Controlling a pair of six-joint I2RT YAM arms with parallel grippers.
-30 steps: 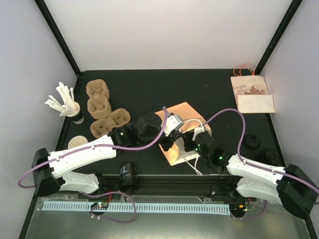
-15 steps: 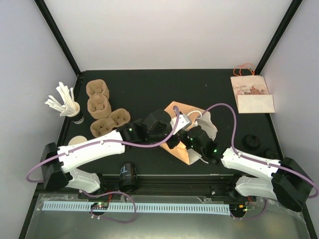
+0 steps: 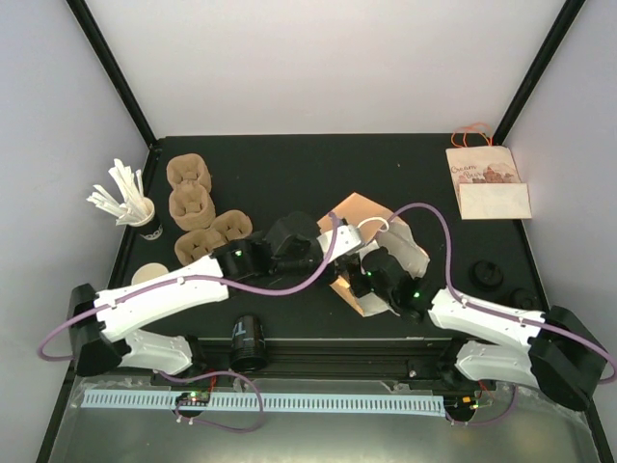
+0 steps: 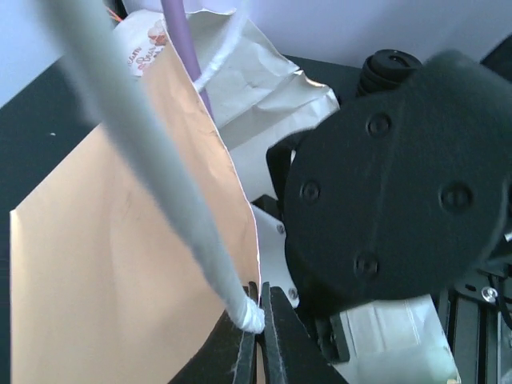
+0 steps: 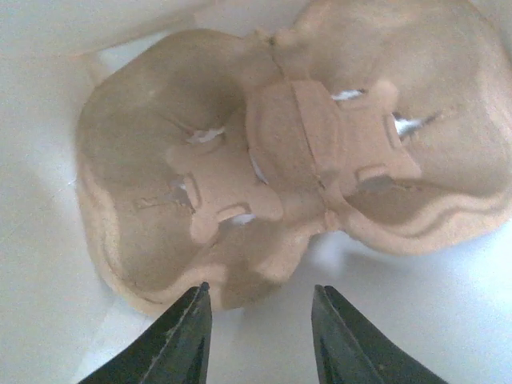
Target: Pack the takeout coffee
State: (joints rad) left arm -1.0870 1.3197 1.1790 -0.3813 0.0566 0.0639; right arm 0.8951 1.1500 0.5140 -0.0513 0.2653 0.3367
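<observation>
A paper bag lies on its side mid-table, its mouth toward the arms. My left gripper is shut on the bag's rim, where the white rope handle ends, and holds that edge up. My right gripper is inside the bag and stands open. Just beyond its tips a brown pulp cup carrier lies on the bag's white inner wall, with nothing between the fingers. From above, the right gripper is at the bag's mouth, beside the left gripper.
Two more pulp carriers lie at the left, next to a cup of white stirrers and a flat lid. A black cup lies near the front edge. A second printed bag sits far right, with black lids below it.
The bag has swung round and shifted toward the right as the left arm moved with it. The right arm has reached further forward and left into its mouth.
</observation>
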